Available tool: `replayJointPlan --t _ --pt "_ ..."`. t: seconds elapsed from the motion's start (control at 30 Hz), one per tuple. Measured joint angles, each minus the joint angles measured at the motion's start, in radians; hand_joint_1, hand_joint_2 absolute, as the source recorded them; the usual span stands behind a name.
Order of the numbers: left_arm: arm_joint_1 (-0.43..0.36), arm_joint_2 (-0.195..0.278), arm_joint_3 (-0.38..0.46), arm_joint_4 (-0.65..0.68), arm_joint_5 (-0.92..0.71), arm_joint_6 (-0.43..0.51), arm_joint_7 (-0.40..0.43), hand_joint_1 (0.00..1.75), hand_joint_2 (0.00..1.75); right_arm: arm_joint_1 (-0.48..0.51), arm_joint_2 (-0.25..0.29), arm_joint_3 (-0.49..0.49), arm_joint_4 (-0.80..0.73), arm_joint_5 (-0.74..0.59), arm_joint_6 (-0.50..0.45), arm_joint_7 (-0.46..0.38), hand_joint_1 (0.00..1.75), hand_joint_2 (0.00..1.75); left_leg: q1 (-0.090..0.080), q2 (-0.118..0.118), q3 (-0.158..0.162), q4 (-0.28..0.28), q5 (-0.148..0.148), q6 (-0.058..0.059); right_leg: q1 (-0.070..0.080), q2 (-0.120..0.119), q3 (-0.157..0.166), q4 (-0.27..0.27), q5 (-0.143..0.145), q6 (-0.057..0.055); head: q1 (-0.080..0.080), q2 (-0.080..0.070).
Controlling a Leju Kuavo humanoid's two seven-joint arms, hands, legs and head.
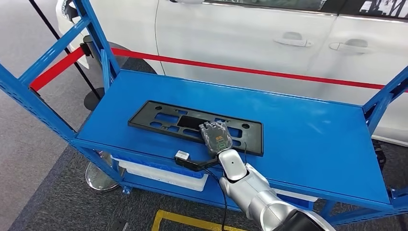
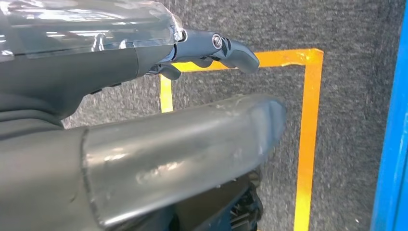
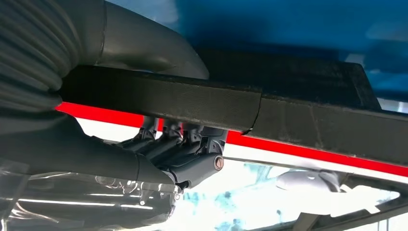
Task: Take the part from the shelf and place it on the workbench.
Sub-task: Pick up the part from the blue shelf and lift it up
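The part is a flat black plastic frame (image 1: 159, 118) with several cut-outs, lying on the top of the blue shelf (image 1: 308, 130). My right hand (image 1: 216, 136) reaches over the frame's near long edge, back of the hand up. In the right wrist view the frame's edge (image 3: 288, 115) runs between the thumb on one side and the dark fingers (image 3: 192, 161) on the other, so the hand grips it. My left hand (image 2: 183, 139) hangs over grey carpet, fingers out straight and holding nothing.
A white car (image 1: 240, 38) stands close behind the shelf, with a red barrier belt (image 1: 240, 67) in front of it. Blue uprights rise at the shelf's corners. A white bin (image 1: 159, 175) sits on the lower level. Yellow floor tape (image 2: 308, 120) marks the carpet.
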State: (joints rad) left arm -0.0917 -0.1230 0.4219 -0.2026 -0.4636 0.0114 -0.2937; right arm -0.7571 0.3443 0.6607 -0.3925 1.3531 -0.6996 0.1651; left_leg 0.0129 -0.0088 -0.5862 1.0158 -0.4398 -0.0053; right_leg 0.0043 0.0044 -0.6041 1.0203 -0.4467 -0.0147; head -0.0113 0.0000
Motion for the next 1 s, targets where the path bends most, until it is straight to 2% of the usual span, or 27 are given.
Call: replayJointPlan --t 0.07,0.1,0.2,0.23,0.27,0.3,0.37,0.4,0.43,0.5,0.57,0.63,0.7,0.73,0.77,0.8,0.83,0.9,0.93,0.97,1.0 --pt "0.000 0.000 0.000 0.000 0.000 0.000 0.000 0.00 0.00 -0.001 -0.001 -0.003 0.000 0.000 -0.002 -0.001 1.75 1.75 0.002 0.001 0.000 0.009 -0.010 -0.011 -0.005 -0.001 0.007 -0.009 0.005 -0.010 -0.001 0.000" --pt "0.000 0.000 0.000 0.000 0.000 0.000 0.000 0.00 0.00 -0.001 -0.001 -0.004 0.001 0.000 -0.002 -0.003 1.75 1.75 0.003 0.002 -0.010 0.036 -0.029 -0.016 -0.008 -0.003 0.010 -0.014 0.007 -0.015 -0.003 0.000" --pt "0.003 -0.001 0.000 0.000 -0.002 0.000 0.000 0.00 0.00 0.005 -0.001 -0.012 0.001 -0.004 -0.002 -0.017 1.75 1.75 0.008 0.003 -0.088 0.213 -0.121 -0.026 -0.009 -0.005 0.012 -0.016 0.008 -0.022 -0.010 0.000" --pt "0.006 0.000 0.001 0.000 -0.002 0.001 0.000 0.00 0.00 0.009 -0.001 -0.016 -0.002 -0.010 -0.003 -0.029 1.75 1.75 0.009 0.003 -0.109 0.259 -0.134 -0.028 -0.009 -0.005 0.012 -0.016 0.008 -0.023 -0.011 0.000" --pt "0.009 0.000 0.002 0.000 -0.002 0.003 0.001 0.00 0.00 0.015 -0.002 -0.024 -0.010 -0.019 -0.003 -0.048 1.75 1.75 0.010 0.003 -0.112 0.268 -0.128 -0.030 -0.009 -0.004 0.014 -0.015 0.007 -0.023 -0.011 0.000" --pt "0.012 0.001 0.003 0.000 -0.002 0.005 0.001 0.00 0.00 0.023 -0.002 -0.034 -0.025 -0.032 -0.004 -0.073 1.75 1.75 0.011 0.004 -0.096 0.238 -0.103 -0.032 -0.009 -0.003 0.015 -0.014 0.006 -0.021 -0.012 0.000" --pt "0.015 0.002 0.006 0.000 0.000 0.009 0.001 0.00 0.00 0.038 -0.002 -0.057 -0.060 -0.053 -0.003 -0.118 1.75 1.75 0.014 0.006 -0.030 0.107 -0.042 -0.032 -0.010 0.001 0.017 -0.009 0.003 -0.016 -0.012 0.000" --pt "0.016 0.003 0.007 0.000 0.000 0.009 0.001 0.00 0.00 0.043 -0.002 -0.067 -0.075 -0.059 -0.003 -0.132 1.75 1.75 0.014 0.006 -0.003 0.051 -0.024 -0.029 -0.008 0.004 0.015 -0.005 0.000 -0.012 -0.013 0.000" --pt "0.015 0.003 0.008 0.000 0.001 0.009 0.001 0.00 0.00 0.047 -0.001 -0.076 -0.087 -0.065 -0.003 -0.144 1.75 1.75 0.013 0.005 0.012 0.019 -0.017 -0.024 -0.006 0.006 0.014 -0.002 -0.001 -0.007 -0.013 0.000" --pt "0.017 0.002 0.012 0.000 0.004 0.012 0.002 0.00 0.00 0.062 0.000 -0.097 -0.123 -0.098 -0.004 -0.191 1.75 1.75 0.009 0.002 0.016 0.006 -0.016 -0.010 -0.001 0.009 0.012 -0.002 0.001 0.004 -0.013 0.000" --pt "0.021 0.002 0.021 0.000 0.008 0.017 0.005 0.00 0.00 0.085 0.000 -0.117 -0.181 -0.158 -0.004 -0.260 1.75 1.75 0.012 0.003 0.016 0.003 -0.010 0.002 -0.002 0.009 0.010 0.003 -0.005 0.014 -0.011 0.000" --pt "0.021 0.001 0.030 0.000 0.012 0.022 0.006 0.00 0.00 0.103 0.004 -0.124 -0.237 -0.210 -0.004 -0.298 1.75 1.75 0.015 0.007 0.015 -0.003 -0.005 0.016 -0.005 0.007 -0.019 0.065 -0.048 0.022 -0.007 0.000" --pt "0.021 0.001 0.039 0.000 0.019 0.026 0.006 0.00 0.00 0.126 0.007 -0.125 -0.288 -0.261 -0.005 -0.324 1.75 1.75 0.013 0.008 0.010 -0.003 -0.002 0.023 -0.009 0.003 -0.080 0.199 -0.117 0.028 -0.002 0.000" --pt "0.022 0.001 0.045 0.000 0.025 0.030 0.006 0.00 0.00 0.141 0.007 -0.125 -0.316 -0.295 -0.005 -0.350 1.75 1.75 0.012 0.007 0.009 -0.003 -0.002 0.025 -0.010 0.003 -0.108 0.260 -0.140 0.030 -0.002 0.000" --pt "0.024 0.000 0.053 0.000 0.031 0.035 0.007 0.00 0.00 0.157 0.006 -0.125 -0.350 -0.337 -0.005 -0.384 1.75 1.75 0.011 0.007 0.008 -0.002 -0.002 0.025 -0.010 0.002 -0.123 0.292 -0.145 0.030 -0.001 0.000" --pt "0.025 -0.002 0.061 0.000 0.036 0.041 0.006 0.00 0.00 0.173 0.006 -0.124 -0.386 -0.384 -0.005 -0.418 1.75 1.75 0.011 0.006 0.008 -0.002 -0.002 0.025 -0.010 0.002 -0.120 0.286 -0.131 0.029 0.000 0.000" --pt "0.026 -0.005 0.069 0.000 0.041 0.048 0.006 0.00 0.00 0.189 0.007 -0.123 -0.423 -0.434 -0.004 -0.448 1.75 1.75 0.011 0.005 0.009 -0.001 -0.003 0.024 -0.010 0.001 -0.097 0.239 -0.101 0.027 0.001 0.000" --pt "0.026 -0.013 0.085 0.000 0.048 0.058 0.003 0.00 0.00 0.224 0.005 -0.115 -0.519 -0.548 -0.004 -0.492 1.75 1.75 0.009 0.003 0.010 0.001 -0.005 0.019 -0.008 0.001 -0.024 0.095 -0.038 0.017 0.002 0.000" --pt "0.026 -0.016 0.093 0.000 0.051 0.062 0.002 0.00 0.00 0.244 0.002 -0.109 -0.573 -0.603 -0.004 -0.509 1.75 1.75 0.007 0.002 0.008 0.002 -0.006 0.015 -0.006 0.001 0.002 0.040 -0.020 0.012 0.003 0.000" --pt "0.027 -0.019 0.101 0.000 0.054 0.066 0.001 0.00 0.00 0.265 -0.005 -0.101 -0.634 -0.658 -0.004 -0.526 1.75 1.75 0.005 0.000 0.006 0.003 -0.006 0.009 -0.003 0.001 0.015 0.010 -0.014 0.009 0.003 0.000" --pt "0.028 -0.021 0.109 0.000 0.058 0.070 0.000 0.00 0.00 0.287 -0.014 -0.093 -0.695 -0.708 -0.004 -0.543 1.75 1.75 0.004 0.000 0.004 0.003 -0.006 0.002 -0.001 0.000 0.016 0.003 -0.017 0.006 0.003 0.000"
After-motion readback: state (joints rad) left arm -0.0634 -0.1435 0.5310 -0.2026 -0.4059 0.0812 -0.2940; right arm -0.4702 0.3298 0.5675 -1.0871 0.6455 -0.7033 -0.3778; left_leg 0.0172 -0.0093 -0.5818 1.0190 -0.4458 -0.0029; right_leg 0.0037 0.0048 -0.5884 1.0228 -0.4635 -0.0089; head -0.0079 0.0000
